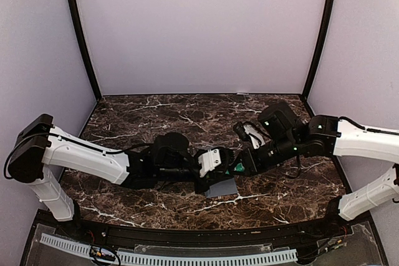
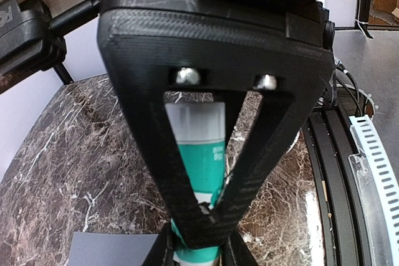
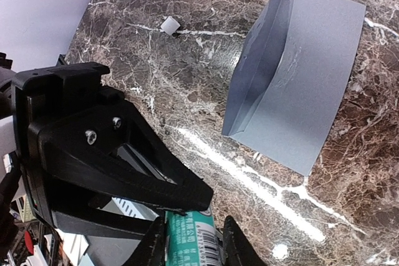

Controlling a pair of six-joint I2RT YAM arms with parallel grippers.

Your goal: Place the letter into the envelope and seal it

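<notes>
Left claw [image 2: 199, 255] is narrowed onto a white-and-green glue stick [image 2: 198, 160], its two fingers pressed against the tube's sides. The right claw [image 3: 190, 244] comes in from the opposite side, so the two meet nose to nose over the middle of the table [image 1: 143, 116]. Its fingers flank the same tube, but from where I stand I cannot tell whether they are gripping it or only sitting close.

The envelope [image 3: 299, 91] lies flat on the table just beneath and to the near side of the two claws. From the right claw it sits ahead and off to the right, apart from the fingers. It is blue-grey, with one flap lifted along its fold.

A small white bit [image 3: 169, 26] rests on the table ahead of the right claw, well apart from the envelope.

The tabletop is dark brown marble with white veins, glossy enough to throw back bright streaks of light. Pale lilac walls [image 1: 199, 29] close it in on three sides, with black posts [image 1: 81, 35] running up the back corners. Along the near edge, behind the arm bases, runs a white slotted strip [image 1: 187, 256].
</notes>
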